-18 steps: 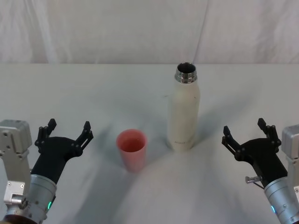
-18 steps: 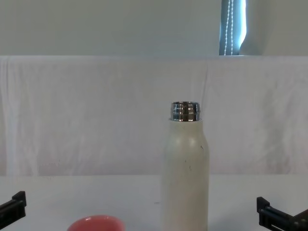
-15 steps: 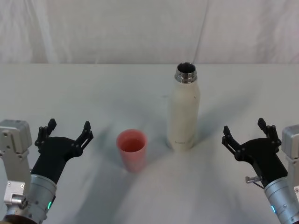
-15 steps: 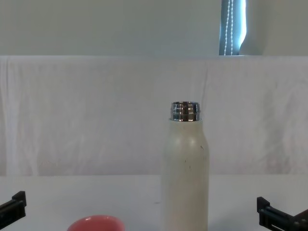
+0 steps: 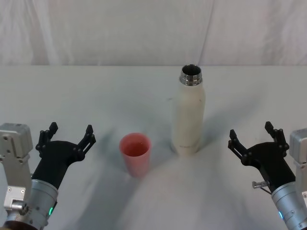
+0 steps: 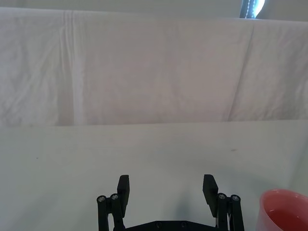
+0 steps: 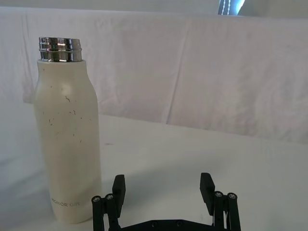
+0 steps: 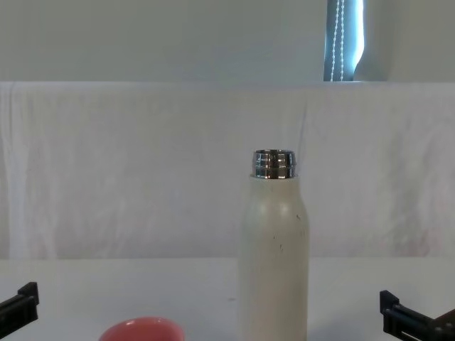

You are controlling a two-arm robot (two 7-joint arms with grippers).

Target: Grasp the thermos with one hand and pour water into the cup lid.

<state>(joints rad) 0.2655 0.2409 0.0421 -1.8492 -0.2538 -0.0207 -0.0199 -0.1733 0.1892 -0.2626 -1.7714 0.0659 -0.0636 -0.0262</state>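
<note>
The cream-white thermos point(image 5: 189, 115) stands upright and uncapped near the table's middle, its steel neck shining; it also rises in the chest view point(image 8: 274, 249) and the right wrist view point(image 7: 67, 134). To its left sits the coral-pink cup lid point(image 5: 135, 153), upright, its rim showing in the chest view point(image 8: 142, 330) and the left wrist view point(image 6: 284, 211). My left gripper point(image 5: 67, 136) point(image 6: 166, 185) rests open to the left of the cup lid, apart from it. My right gripper point(image 5: 254, 134) point(image 7: 162, 185) is open to the right of the thermos, holding nothing.
A white cloth hangs as a backdrop point(image 5: 144, 28) behind the table. Bare table top lies between each gripper and the two objects.
</note>
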